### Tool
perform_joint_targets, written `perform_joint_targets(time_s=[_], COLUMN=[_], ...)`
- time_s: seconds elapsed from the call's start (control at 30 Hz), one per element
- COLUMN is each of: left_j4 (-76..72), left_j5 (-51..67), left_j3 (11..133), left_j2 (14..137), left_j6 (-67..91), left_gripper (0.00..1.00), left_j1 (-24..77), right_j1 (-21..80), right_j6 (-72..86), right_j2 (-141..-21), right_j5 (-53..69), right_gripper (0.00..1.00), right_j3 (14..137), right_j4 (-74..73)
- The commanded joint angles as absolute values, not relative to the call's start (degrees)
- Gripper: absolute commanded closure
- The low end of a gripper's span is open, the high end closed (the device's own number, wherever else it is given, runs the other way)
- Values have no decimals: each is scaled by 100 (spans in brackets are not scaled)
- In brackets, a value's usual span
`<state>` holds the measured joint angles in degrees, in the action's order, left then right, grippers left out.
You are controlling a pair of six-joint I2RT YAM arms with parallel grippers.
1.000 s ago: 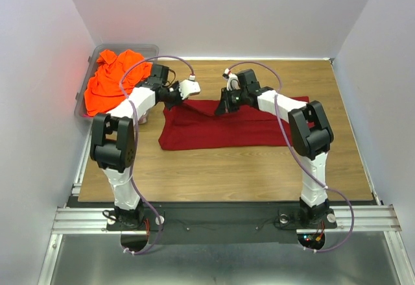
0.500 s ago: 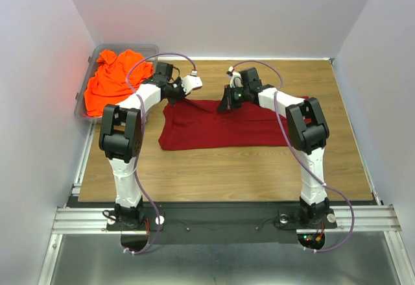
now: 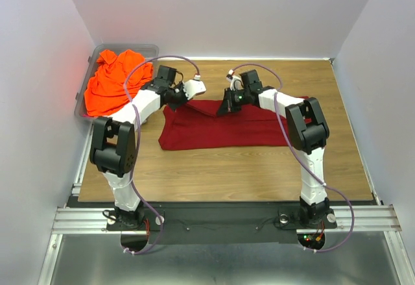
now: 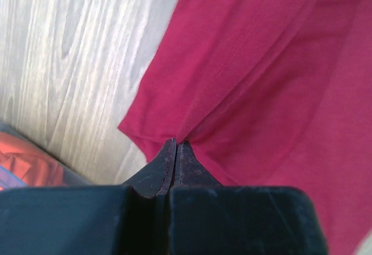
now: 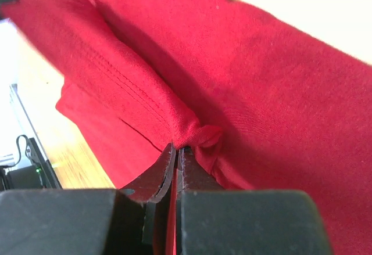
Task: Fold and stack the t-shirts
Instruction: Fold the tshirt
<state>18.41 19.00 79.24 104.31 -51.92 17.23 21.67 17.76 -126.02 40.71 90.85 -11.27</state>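
Observation:
A dark crimson red t-shirt lies spread across the middle of the wooden table. My left gripper is shut on its far left edge; in the left wrist view the fingertips pinch the red cloth. My right gripper is shut on the shirt's far edge near the middle; in the right wrist view the jaws pinch a bunched fold of red cloth. A bright orange t-shirt lies crumpled in the bin at the far left.
The clear grey plastic bin stands at the far left corner of the table. White walls close in the table on three sides. Cables loop above both arms.
Both grippers stay shut on the red shirt's far edge. The left arm's elbow has shifted and its wrist moved slightly right; the shirt has hardly moved.

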Motion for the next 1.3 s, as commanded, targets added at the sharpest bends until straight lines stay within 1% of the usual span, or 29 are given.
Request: perform_joint_targets(time_s=[0.0,0.33,0.47,0.5,0.53,0.57,0.6,0.67,0.7,0.73,0.77,0.87,0.97,1.0,1.07,1.13,1.17,1.27], left_j4=[2039,2162,2180,2197,2215,2276,2337,2496,2557,2610,2663,2716,2637,2550,2321,2198,2093,1828], left_j5=[1696,1609,1565,1556,1556,1564,1608,1678,1722,1810,1871,2170,2478,2600,2444,2496,2479,2268], left_j3=[7524,6874,6803,6820,6846,6925,6969,7127,7180,7233,7312,7400,7374,7339,7182,7102,6962,6820], left_j2=[10108,10248,10344,10362,10362,10354,10310,10092,9977,9862,9626,9335,9228,9255,9377,9492,9553,9703], left_j6=[-4966,-4755,-4746,-4737,-4720,-4685,-4676,-4571,-4536,-4474,-4326,-4027,-3281,-3122,-2639,-2251,-2059,-1469], left_gripper=[99,99,96,90,83,78,69,63,62,60,59,57,53,52,52,55,58,64], left_j1=[1916,2021,2013,2013,2013,2013,2004,1995,1995,1986,1995,1995,2021,2048,2118,2188,2188,2215], right_j1=[2101,2092,2101,2092,2100,2101,2074,2013,1865,1759,1627,1074,494,405,273,106,53,-193], right_j6=[1635,1389,1336,1292,1266,1222,1091,932,853,757,704,379,-174,-437,-702,-1027,-1107,-1318], right_j2=[-12296,-12322,-12357,-12375,-12366,-12340,-12192,-11998,-11867,-11761,-11560,-11356,-11329,-11347,-11390,-11478,-11522,-11698], right_j5=[4201,4315,4420,4464,4474,4456,4421,4325,4333,4350,4472,4483,3923,3763,3264,2963,2727,2576], right_gripper=[99,99,98,92,82,64,52,45,43,37,35,35,44,49,55,57,57,59], right_j3=[9009,8895,8877,8886,8903,8929,8956,9043,9087,9131,9236,9386,9536,9545,9484,9317,9264,9115], right_j4=[-1221,-1608,-1758,-1819,-1872,-1916,-2055,-2214,-2311,-2486,-2583,-3031,-3541,-3733,-3867,-3964,-3973,-3981])
